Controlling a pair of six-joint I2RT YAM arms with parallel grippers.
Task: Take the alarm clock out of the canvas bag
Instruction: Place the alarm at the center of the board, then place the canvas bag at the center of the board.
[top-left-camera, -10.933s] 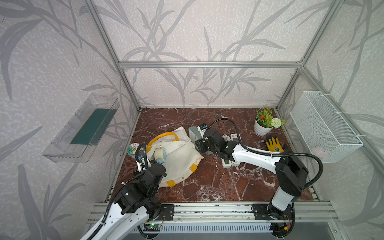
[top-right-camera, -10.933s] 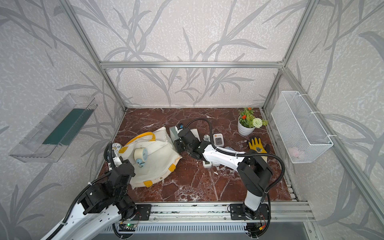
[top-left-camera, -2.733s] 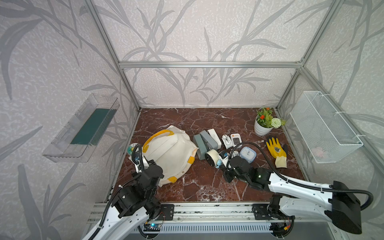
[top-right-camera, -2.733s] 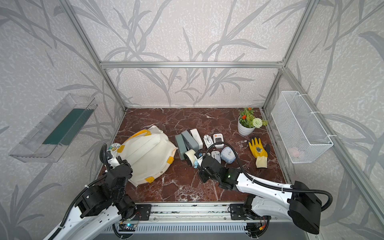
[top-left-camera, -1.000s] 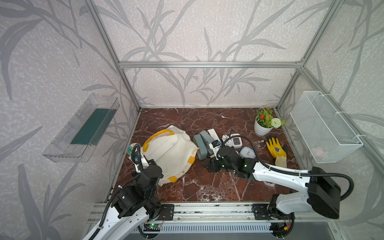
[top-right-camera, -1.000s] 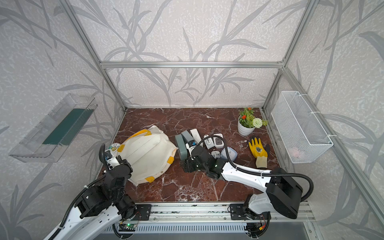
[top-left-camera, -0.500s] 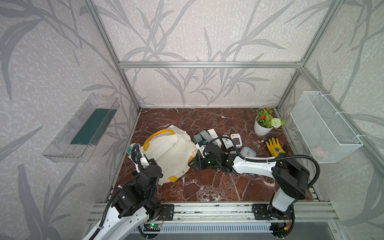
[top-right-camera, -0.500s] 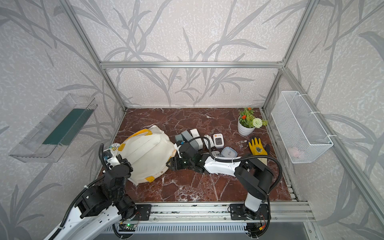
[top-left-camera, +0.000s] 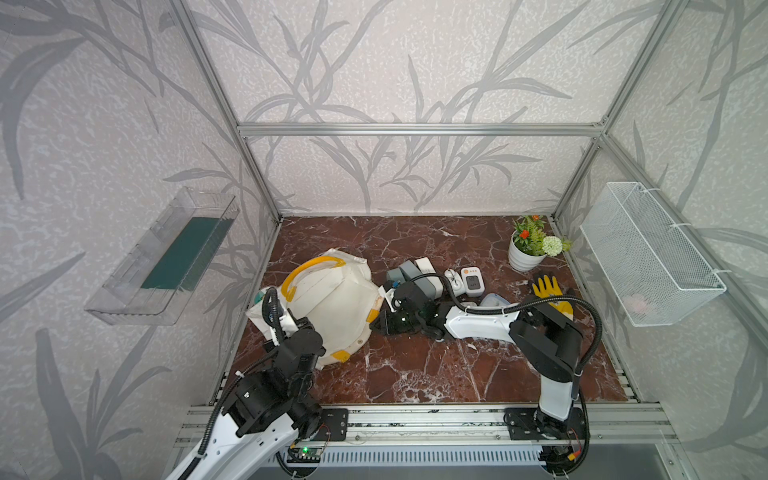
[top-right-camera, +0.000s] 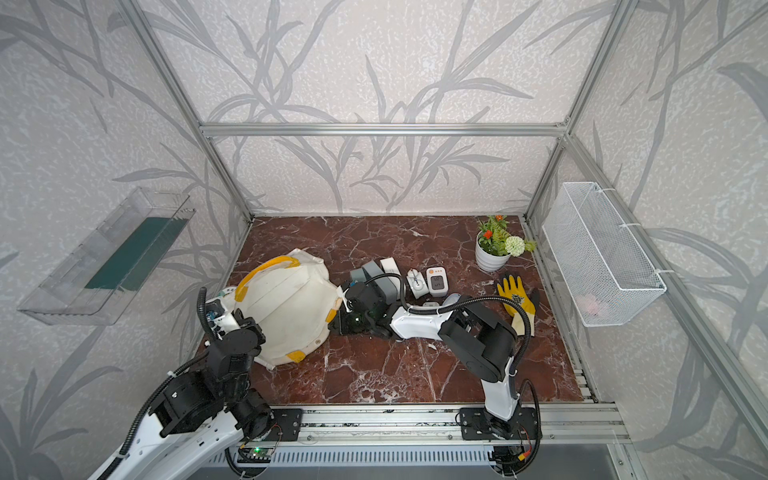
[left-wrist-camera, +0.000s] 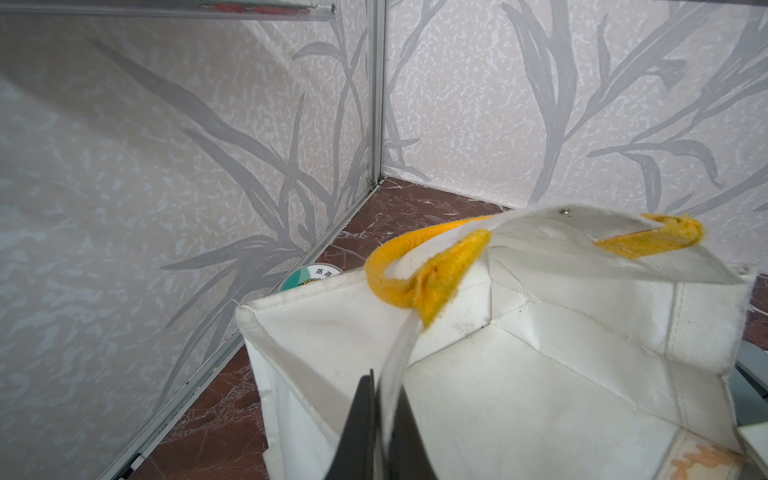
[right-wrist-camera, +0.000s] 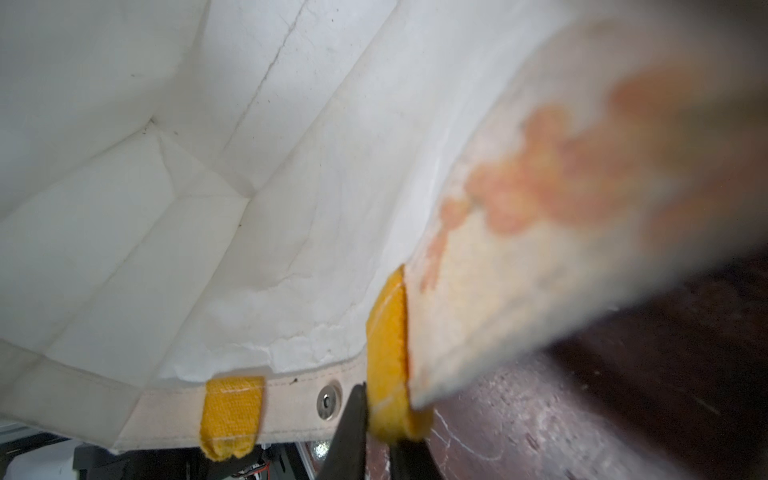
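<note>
One canvas bag (top-left-camera: 332, 301) sits at the left of the marble floor (top-left-camera: 415, 374). Two grippers hold it: the left gripper (left-wrist-camera: 384, 415) is pinched on its rim, and the right gripper (right-wrist-camera: 384, 428) is clamped on a yellow handle patch (right-wrist-camera: 386, 353). There is one yellow glove (top-left-camera: 550, 291). One round lid (left-wrist-camera: 309, 277) beside the bag bears Chinese characters.

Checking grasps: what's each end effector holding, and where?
Both hold the cream-white canvas bag: left end effector pinches its rim edge, right end effector a yellow handle patch at the rim.
</note>
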